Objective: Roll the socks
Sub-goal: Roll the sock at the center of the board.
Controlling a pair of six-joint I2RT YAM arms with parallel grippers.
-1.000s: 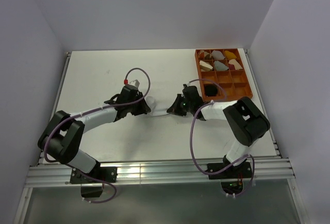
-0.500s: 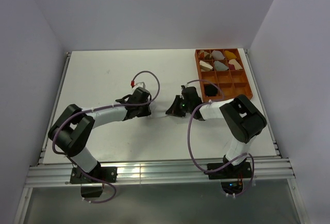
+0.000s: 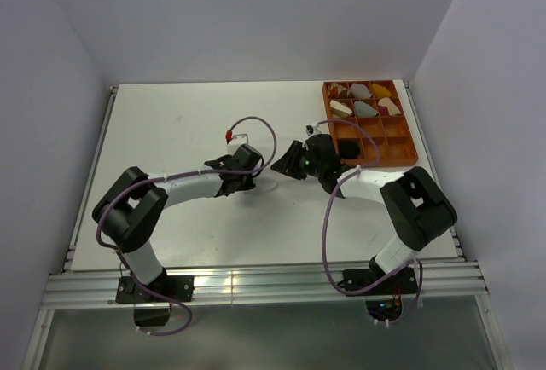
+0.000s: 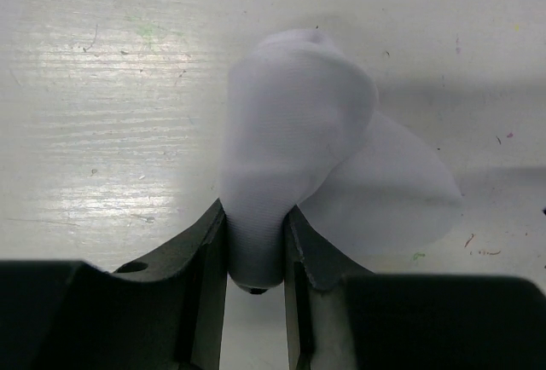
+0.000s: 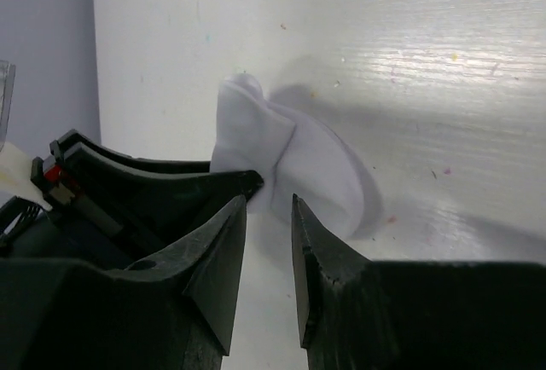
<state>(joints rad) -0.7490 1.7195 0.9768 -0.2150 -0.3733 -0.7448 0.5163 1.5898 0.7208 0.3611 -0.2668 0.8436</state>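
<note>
In the top external view, the left hand [image 3: 249, 180] and the right hand [image 3: 283, 162] are brought close together near the middle of the table [image 3: 171, 131]. The white sock [image 3: 263, 186] is barely made out between them. An orange tray [image 3: 386, 163] of rolled bundles is set at the far right corner. A dark bundle [image 3: 350, 145] is seen in its near-left compartment and is judged to be the black sock, already rolled and stowed. In the left wrist view, the white sock [image 4: 299, 131] is shown folded over itself into a loose lump resting on the table, and one end is pinched between the fingers [image 4: 209, 246] of the left hand [image 4: 256, 246]. In the right wrist view, the jaws of the right hand [image 5: 269, 208] are held slightly apart with nothing between them, just short of the white sock [image 5: 290, 165]. The roll is judged incomplete: tightening, tucking and placing in the tray are left to be done.
</note>
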